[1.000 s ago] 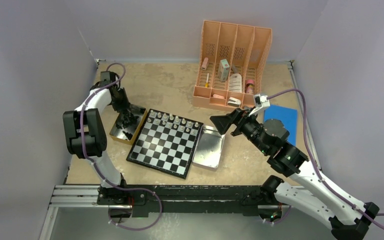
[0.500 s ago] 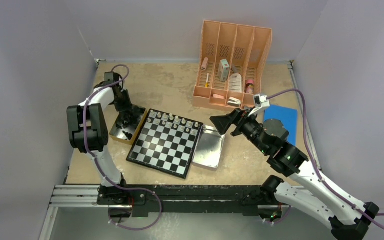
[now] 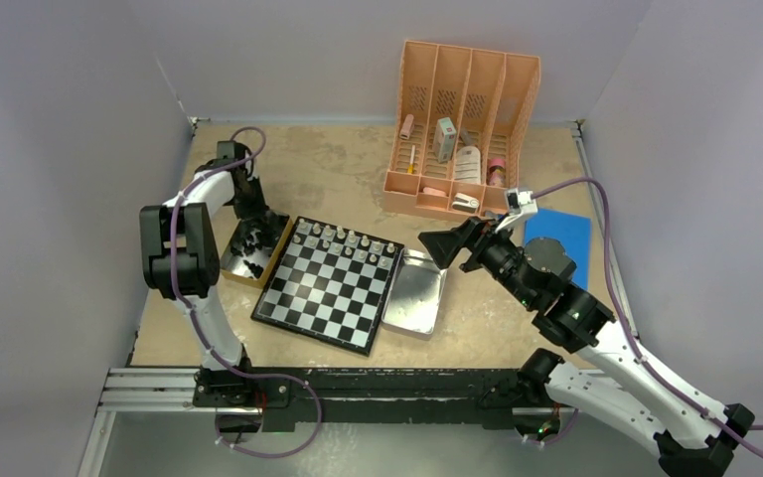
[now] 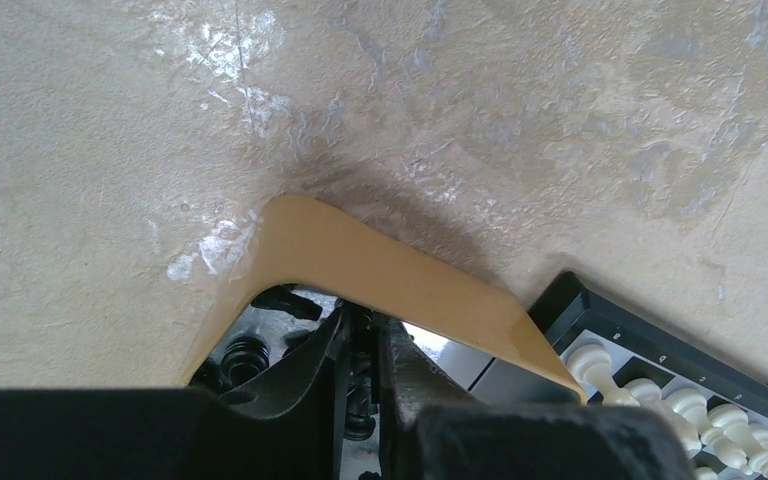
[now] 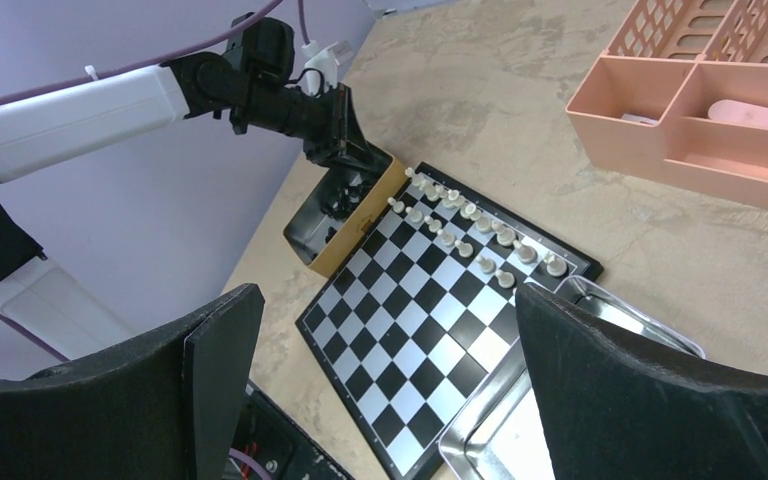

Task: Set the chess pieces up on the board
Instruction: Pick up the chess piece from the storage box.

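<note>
Left end effector (image 4: 363,340) sits down in the tan-walled box (image 4: 380,265) of glossy black chess pieces (image 4: 245,355), fingers almost together around something dark; a grip cannot be told. Right end effector (image 3: 442,245) hovers, jaws wide apart. The board (image 3: 330,282) lies flat on the mottled beige counter (image 3: 338,169): shiny black-and-silver checks, thin black rim with unreadable marks, rounded white pieces (image 5: 470,235) along its far edge.
</note>
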You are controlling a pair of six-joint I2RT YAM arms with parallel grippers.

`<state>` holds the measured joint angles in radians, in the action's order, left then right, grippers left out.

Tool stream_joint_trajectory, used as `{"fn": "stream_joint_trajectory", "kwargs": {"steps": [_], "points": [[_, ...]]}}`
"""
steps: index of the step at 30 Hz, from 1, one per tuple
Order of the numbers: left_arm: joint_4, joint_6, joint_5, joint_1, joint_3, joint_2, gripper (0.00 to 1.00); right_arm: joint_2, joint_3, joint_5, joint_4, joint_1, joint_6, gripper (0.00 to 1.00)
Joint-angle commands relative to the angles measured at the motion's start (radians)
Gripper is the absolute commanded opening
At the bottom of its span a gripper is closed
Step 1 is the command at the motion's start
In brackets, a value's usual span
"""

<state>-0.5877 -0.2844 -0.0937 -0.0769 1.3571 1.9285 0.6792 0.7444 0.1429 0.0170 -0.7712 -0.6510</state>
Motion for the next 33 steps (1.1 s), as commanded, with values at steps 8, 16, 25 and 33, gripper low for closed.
{"fn": "stream_joint_trajectory", "kwargs": {"steps": [8,16,25,33], "points": [[-0.073,0.014,0.068,0.025,0.057,-0.06,0.06,-0.035,0.03,0.022,0.009,0.001,0.007,0.99],[-0.155,-0.022,0.063,0.039,0.077,-0.171,0.05,-0.04,0.067,0.065,0.089,0.001,0.041,0.99],[-0.265,-0.03,0.013,0.109,0.002,-0.272,0.06,-0.036,0.093,0.107,0.121,0.001,0.064,0.99],[-0.271,-0.098,-0.024,0.211,-0.14,-0.429,0.06,-0.025,0.096,0.104,0.126,0.001,0.067,0.99]]}}
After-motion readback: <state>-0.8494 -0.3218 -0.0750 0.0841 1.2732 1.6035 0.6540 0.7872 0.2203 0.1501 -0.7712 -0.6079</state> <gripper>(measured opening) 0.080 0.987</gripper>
